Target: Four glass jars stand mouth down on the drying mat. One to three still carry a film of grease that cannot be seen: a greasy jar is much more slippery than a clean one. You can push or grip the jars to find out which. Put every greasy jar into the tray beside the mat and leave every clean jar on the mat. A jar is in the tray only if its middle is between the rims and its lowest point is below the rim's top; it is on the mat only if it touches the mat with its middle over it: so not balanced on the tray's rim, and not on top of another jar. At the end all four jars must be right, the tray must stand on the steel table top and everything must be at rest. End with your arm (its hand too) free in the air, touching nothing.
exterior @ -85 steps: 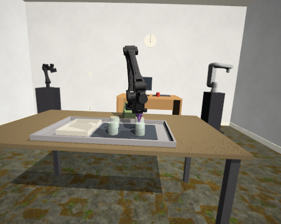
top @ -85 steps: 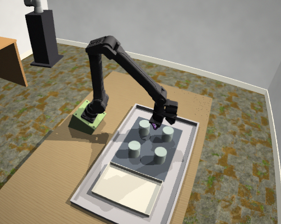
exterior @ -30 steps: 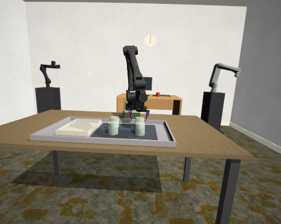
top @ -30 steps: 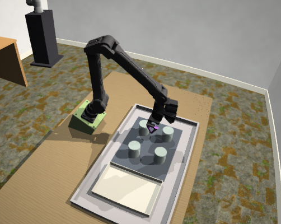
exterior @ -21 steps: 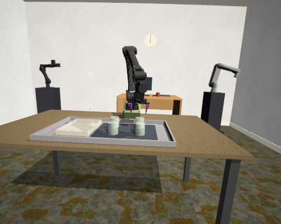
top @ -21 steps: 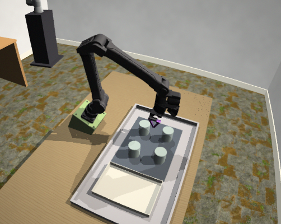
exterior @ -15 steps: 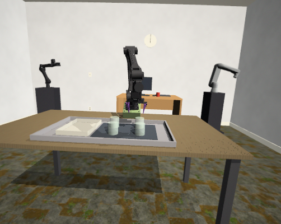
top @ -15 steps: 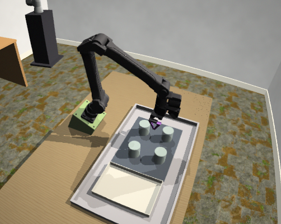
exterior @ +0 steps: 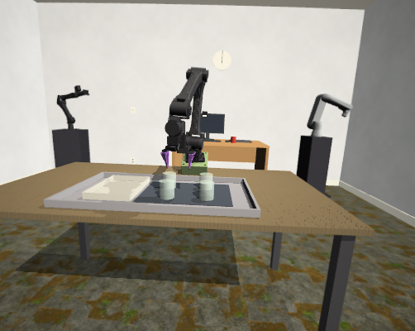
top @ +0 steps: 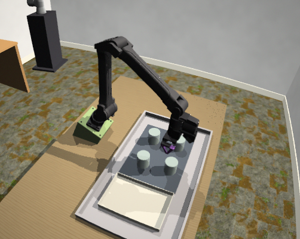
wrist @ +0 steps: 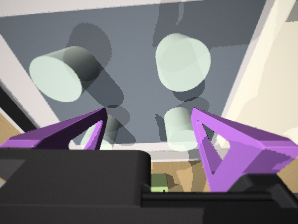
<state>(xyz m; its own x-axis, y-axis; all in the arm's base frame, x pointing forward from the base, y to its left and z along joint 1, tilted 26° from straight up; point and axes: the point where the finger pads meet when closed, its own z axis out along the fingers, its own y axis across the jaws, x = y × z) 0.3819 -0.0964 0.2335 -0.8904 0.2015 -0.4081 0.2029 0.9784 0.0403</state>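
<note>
Four pale green jars stand mouth down on the dark mat (top: 162,181) (exterior: 187,199) (wrist: 132,40). The far pair from the base are one jar near the tray (top: 171,166) (exterior: 167,190) (wrist: 182,62) and one away from it (top: 180,144) (exterior: 206,191) (wrist: 55,77), partly behind the gripper in the top view. The base-side pair are one jar near the tray (top: 143,159) (wrist: 180,131) and another jar (top: 154,136) (exterior: 206,176). The cream tray (top: 135,201) (exterior: 112,189) (wrist: 276,92) is empty. My gripper (top: 168,149) (exterior: 178,162) (wrist: 149,112) is open and empty, above jar height among the jars.
A raised grey rim (top: 95,185) (exterior: 153,209) surrounds mat and tray on the wooden table (top: 51,179) (exterior: 306,207). The arm stands on a green base block (top: 94,128) (exterior: 194,165) beside it. The tray adjoins the mat's edge.
</note>
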